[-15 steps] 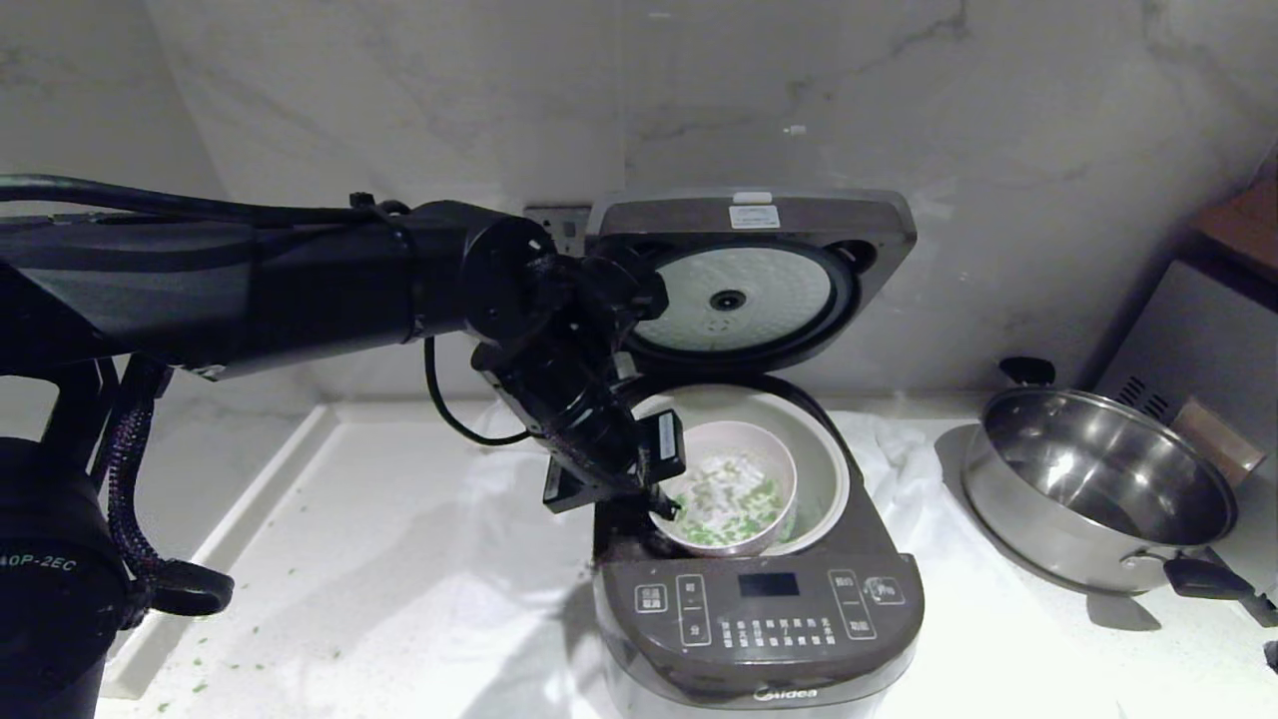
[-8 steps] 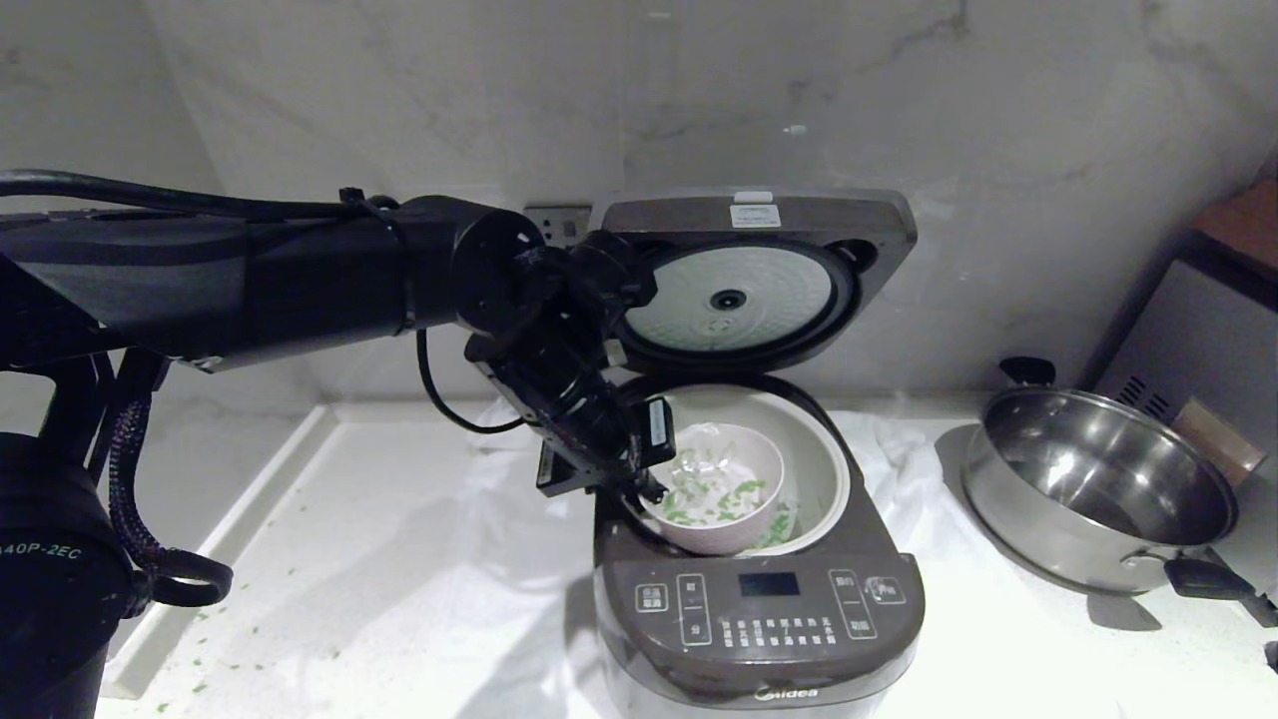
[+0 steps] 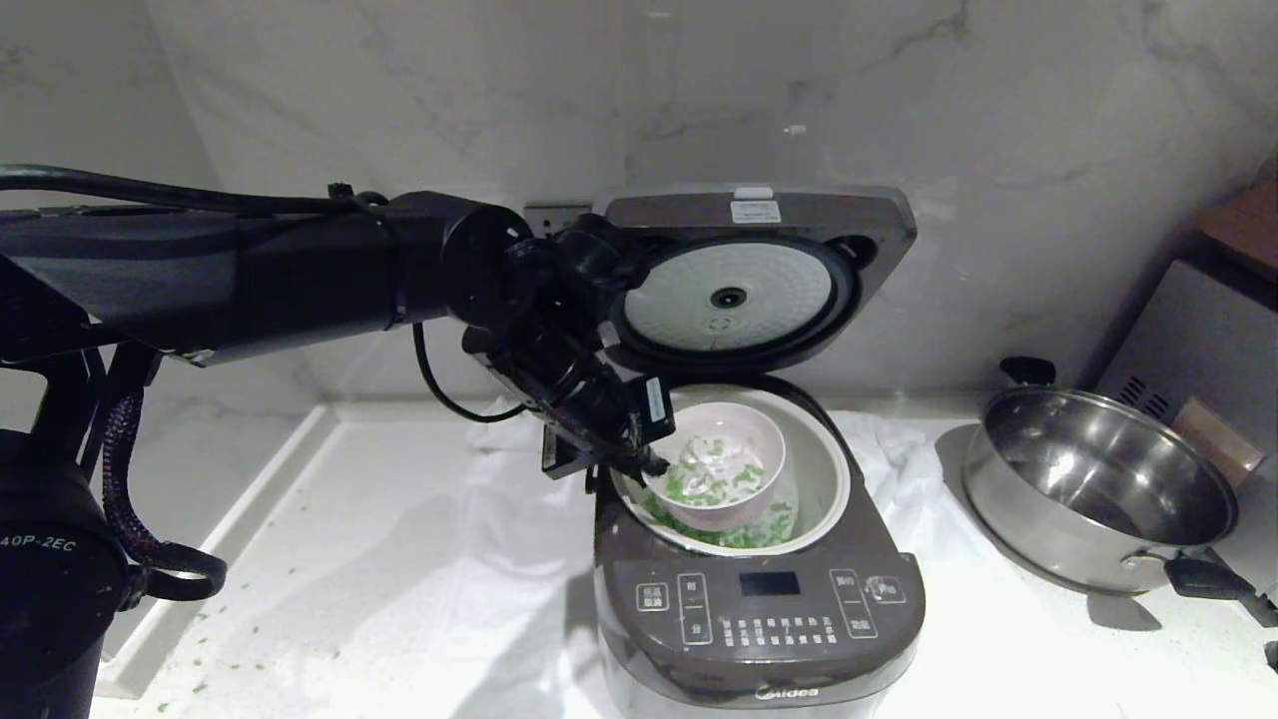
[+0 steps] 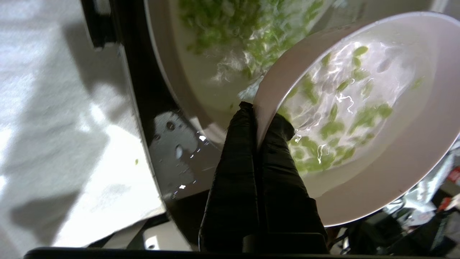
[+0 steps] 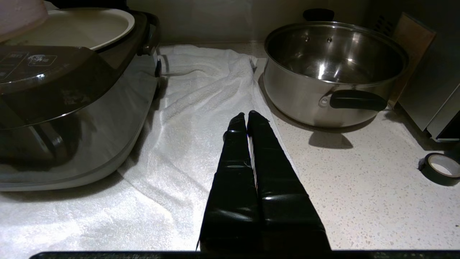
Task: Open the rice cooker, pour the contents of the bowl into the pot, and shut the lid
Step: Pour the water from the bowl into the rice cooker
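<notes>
The rice cooker (image 3: 759, 609) stands with its lid (image 3: 754, 280) swung upright, showing the round inner plate. My left gripper (image 3: 654, 464) is shut on the left rim of the pale pink bowl (image 3: 711, 511), holding it tilted over the white-rimmed pot (image 3: 837, 469). Green contents (image 3: 714, 481) cling inside the bowl, and more lie in the pot (image 3: 747, 536) under its lower edge. In the left wrist view the fingers (image 4: 233, 151) pinch the bowl (image 4: 395, 162) wall, with wet green bits (image 4: 334, 126) inside it. My right gripper (image 5: 247, 117) is held shut, raised beside the cooker (image 5: 64, 93).
A steel pan (image 3: 1098, 489) with black handles sits right of the cooker on the counter. A white towel (image 3: 479, 559) lies under and around the cooker. Stray green bits (image 3: 230, 654) dot the counter's left edge. A tape roll (image 5: 440, 173) lies to the right.
The left gripper has carried the bowl a little back and up over the pot and tipped it back toward level. Green bits now lie in the pot. The right arm has stayed still.
</notes>
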Robot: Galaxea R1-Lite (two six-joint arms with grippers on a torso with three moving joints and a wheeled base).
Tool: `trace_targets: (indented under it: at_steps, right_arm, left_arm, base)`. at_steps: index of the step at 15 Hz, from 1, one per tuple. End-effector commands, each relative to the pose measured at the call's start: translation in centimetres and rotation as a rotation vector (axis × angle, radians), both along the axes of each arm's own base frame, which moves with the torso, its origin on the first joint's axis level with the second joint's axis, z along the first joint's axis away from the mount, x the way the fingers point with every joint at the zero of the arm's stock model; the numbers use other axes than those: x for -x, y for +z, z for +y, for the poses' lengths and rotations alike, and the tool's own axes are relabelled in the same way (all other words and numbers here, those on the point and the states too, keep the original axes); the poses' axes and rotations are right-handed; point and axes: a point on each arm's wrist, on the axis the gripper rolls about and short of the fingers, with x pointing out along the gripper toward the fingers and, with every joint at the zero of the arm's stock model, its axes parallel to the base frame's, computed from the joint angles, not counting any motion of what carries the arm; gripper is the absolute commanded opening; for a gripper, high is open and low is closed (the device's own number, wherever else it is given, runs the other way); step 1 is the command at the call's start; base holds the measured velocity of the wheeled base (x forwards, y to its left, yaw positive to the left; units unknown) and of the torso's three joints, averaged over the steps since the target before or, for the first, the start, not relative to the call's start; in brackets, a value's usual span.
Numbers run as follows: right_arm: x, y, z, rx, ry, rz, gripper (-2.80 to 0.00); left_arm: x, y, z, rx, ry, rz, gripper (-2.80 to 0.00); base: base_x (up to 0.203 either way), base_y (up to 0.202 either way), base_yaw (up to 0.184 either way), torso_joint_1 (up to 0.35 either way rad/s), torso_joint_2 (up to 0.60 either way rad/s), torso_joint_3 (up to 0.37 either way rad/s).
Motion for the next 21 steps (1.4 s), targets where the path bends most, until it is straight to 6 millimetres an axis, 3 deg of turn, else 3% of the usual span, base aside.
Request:
trace_targets:
  at_steps: [1,7,12,21]
  right_arm:
    - [0.0,0.0,0.0,-0.002,0.0,0.002,-2.8]
    - [0.0,0.0,0.0,0.0,0.0,0.002,-2.8]
    - [0.0,0.0,0.0,0.0,0.0,0.002,-2.8]
    - [0.0,0.0,0.0,0.0,0.0,0.002,-2.8]
  left_arm:
    - [0.0,0.2,-0.3,0.018,0.01,-0.02,-2.8]
    - [1.0,-0.2,-3.1,0.005,-0.02,-0.092,-2.8]
    - [0.8,-3.2,-5.8,-0.121,0.031,-0.178,-2.8]
    - [-0.4,-2.6,-6.4,-0.017,0.22,-0.279,-2.8]
  base:
    - [0.0,0.0,0.0,0.0,0.0,0.0]
    - [0.0,0.0,0.0,0.0,0.0,0.0]
    - [0.0,0.0,0.0,0.0,0.0,0.0]
    - [0.0,0.0,0.0,0.0,0.0,0.0]
